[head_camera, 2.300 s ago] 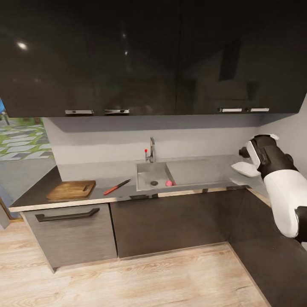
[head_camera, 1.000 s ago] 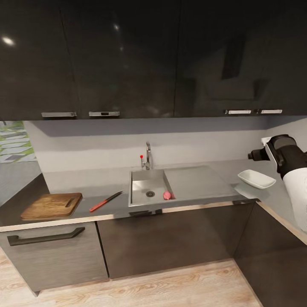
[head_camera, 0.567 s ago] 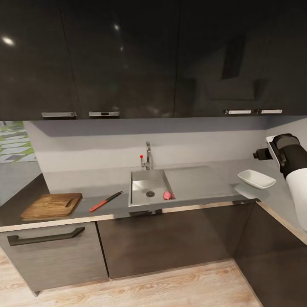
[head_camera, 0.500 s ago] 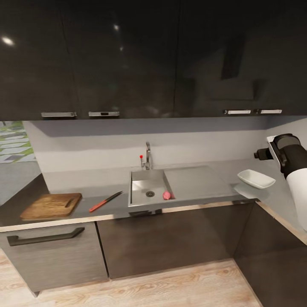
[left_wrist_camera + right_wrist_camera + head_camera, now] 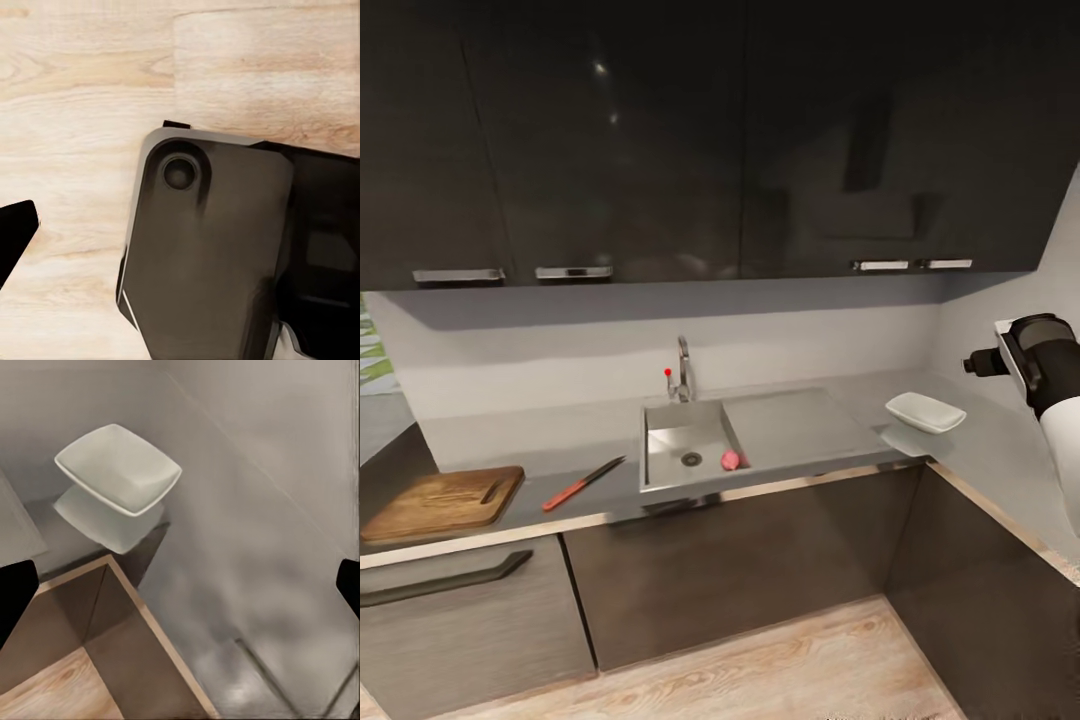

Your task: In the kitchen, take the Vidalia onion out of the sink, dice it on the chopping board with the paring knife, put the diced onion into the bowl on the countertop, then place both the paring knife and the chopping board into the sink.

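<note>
One Vidalia onion (image 5: 730, 460) in head view's sink (image 5: 690, 440)

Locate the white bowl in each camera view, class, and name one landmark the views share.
Head view: the bowl sits at right on the countertop, beyond the sink.
Right wrist view: the bowl on grey worktop.
Left wrist view: not in it.
Shared landmark: the countertop's inner corner edge.

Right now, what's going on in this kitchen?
Nothing is being handled yet. The onion lies in the sink beside the drain. The knife and the board lie on the counter to the sink's left, the empty bowl to its right. The right arm hangs raised near the bowl.
</note>
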Tool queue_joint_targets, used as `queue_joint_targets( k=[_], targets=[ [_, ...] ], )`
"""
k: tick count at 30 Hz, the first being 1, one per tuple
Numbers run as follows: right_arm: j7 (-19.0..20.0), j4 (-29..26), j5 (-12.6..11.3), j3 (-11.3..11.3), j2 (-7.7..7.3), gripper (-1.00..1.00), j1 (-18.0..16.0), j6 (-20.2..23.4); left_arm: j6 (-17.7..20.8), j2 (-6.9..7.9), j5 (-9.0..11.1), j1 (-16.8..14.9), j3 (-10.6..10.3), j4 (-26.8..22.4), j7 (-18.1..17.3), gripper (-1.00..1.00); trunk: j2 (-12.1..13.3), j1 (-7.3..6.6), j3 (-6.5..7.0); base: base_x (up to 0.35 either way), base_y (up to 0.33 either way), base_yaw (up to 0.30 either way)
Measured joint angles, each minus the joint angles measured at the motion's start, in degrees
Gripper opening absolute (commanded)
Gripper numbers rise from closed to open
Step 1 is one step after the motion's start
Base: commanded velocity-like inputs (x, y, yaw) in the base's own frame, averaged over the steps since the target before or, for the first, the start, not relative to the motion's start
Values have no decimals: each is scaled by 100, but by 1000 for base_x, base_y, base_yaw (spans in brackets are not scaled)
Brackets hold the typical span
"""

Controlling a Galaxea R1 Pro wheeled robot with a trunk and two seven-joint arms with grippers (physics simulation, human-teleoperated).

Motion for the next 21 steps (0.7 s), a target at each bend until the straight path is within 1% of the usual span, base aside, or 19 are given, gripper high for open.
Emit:
queue_joint_targets(
  k=[3, 5, 7, 11, 14, 16, 18, 19, 20, 21],
  targets=[
    [6, 45, -2, -2, -8, 100, 0, -2, 0, -5, 0, 0, 0, 0, 1, 100, 0, 0, 16, 0, 232, -236],
    [10, 58, -5, -2, -44, 100, -1, -5, 0, -6, -1, 0, 0, 0, 1, 100, 0, 0, 26, 0, 115, -236],
    [15, 64, -6, -2, -78, 100, -1, -5, 1, -6, -4, 0, 0, 0, -2, 100, 0, 0, 36, 0, 52, -236],
    [19, 73, -15, -4, -96, 100, -1, -3, 1, -12, -3, 0, 0, 0, 1, 100, 0, 0, 57, 0, 19, -236],
    [35, 78, -33, -29, -102, 100, -1, -1, 1, -14, -4, 0, 0, 0, -2, 100, 0, 0, 68, 0, 3, -119],
    [53, 78, -53, -108, -104, 100, -2, -1, 2, -15, -4, 0, 0, 0, 0, 100, 0, 0, 71, 0, 1, -48],
    [75, 79, -77, -518, -104, 100, -2, 1, 1, -15, -2, 0, 0, 0, 3, 100, 0, 0, 72, 0, 0, -17],
    [80, 79, -84, -778, -99, 100, -2, 0, 1, -15, -1, 0, 0, 0, 3, 100, 0, 0, 72, 0, 0, -7],
    [82, 78, -92, -1145, -83, 100, -2, 0, 2, -15, -1, 0, 0, 0, 2, 100, 0, 0, 73, 0, 0, -5],
    [83, 78, -99, -1251, -77, 100, -2, -1, 1, -15, -1, 0, 0, 0, 3, 100, 0, 0, 73, 0, 0, -3]
  ],
)
